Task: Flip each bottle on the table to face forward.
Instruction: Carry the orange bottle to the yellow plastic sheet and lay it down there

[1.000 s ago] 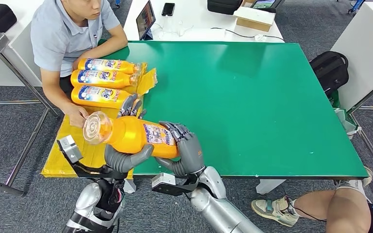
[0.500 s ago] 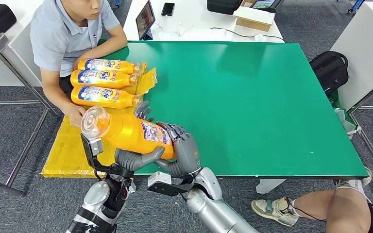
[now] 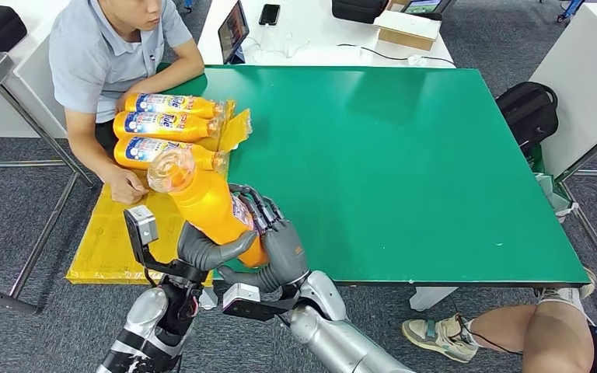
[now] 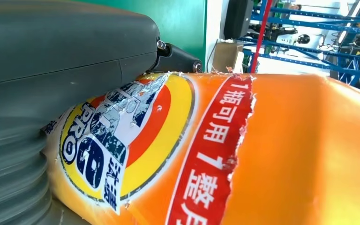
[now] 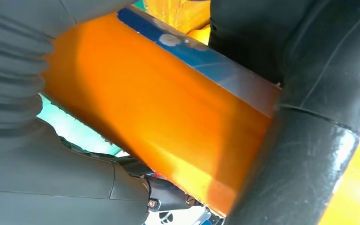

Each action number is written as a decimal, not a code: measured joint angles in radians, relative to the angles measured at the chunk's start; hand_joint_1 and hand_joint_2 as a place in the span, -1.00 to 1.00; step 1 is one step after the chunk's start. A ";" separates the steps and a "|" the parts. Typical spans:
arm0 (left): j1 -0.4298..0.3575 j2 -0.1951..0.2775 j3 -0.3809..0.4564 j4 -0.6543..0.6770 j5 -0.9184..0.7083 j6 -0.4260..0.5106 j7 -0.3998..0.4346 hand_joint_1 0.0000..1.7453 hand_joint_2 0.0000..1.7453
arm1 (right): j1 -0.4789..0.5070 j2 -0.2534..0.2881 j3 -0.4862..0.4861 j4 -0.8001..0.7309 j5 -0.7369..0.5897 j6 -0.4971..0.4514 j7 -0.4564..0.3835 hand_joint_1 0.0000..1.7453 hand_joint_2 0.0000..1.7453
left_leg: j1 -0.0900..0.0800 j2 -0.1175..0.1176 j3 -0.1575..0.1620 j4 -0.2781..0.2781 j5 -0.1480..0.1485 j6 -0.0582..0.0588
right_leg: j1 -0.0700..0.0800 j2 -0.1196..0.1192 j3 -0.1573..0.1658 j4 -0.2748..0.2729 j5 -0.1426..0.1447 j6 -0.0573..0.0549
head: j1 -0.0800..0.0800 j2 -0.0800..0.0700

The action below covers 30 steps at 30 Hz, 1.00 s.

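While the left hand grips it and the right hand lets go, orange bottle (image 3: 206, 203) tilted over the green table's (image 3: 404, 171) near edge, left hand (image 3: 206, 250) underneath, right hand (image 3: 274, 247) opening beside it, three bottles (image 3: 167, 128) beside a seated person (image 3: 101, 62).

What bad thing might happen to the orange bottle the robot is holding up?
The held bottle sits tilted between the left hand and right hand above the table's near edge, so it might slip and fall to the floor. Its raised end hangs close to the three lying bottles and could knock them.
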 joint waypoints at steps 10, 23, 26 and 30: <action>-0.005 0.006 0.021 0.001 -0.009 0.037 0.000 1.00 1.00 | -0.009 0.004 0.002 0.023 0.022 -0.021 0.002 -1.00 -1.00 | 0.000 0.000 0.000 0.000 0.000 0.000 | 0.000 0.000 0.000 0.000 0.000 0.000 | 0.000 0.000; -0.099 0.037 0.035 0.086 -0.311 0.290 0.029 1.00 1.00 | 0.050 -0.008 -0.036 -0.037 0.141 -0.050 0.000 -1.00 -1.00 | 0.000 0.001 0.000 0.000 0.000 0.000 | 0.000 0.000 -0.001 0.000 0.000 0.000 | 0.000 0.000; -0.122 0.040 0.040 0.118 -0.440 0.383 0.044 1.00 1.00 | 0.071 -0.007 -0.049 -0.079 0.182 -0.050 -0.001 -1.00 -1.00 | 0.000 0.001 -0.001 0.000 0.000 0.000 | 0.000 0.000 -0.001 0.000 0.000 0.000 | 0.000 0.000; -0.196 0.054 0.090 0.241 -0.585 0.476 0.059 1.00 1.00 | 0.100 -0.005 -0.079 -0.164 0.221 -0.050 -0.003 -1.00 -1.00 | 0.000 0.001 -0.001 0.000 0.000 0.000 | 0.000 0.000 -0.001 0.000 0.000 0.000 | 0.000 0.000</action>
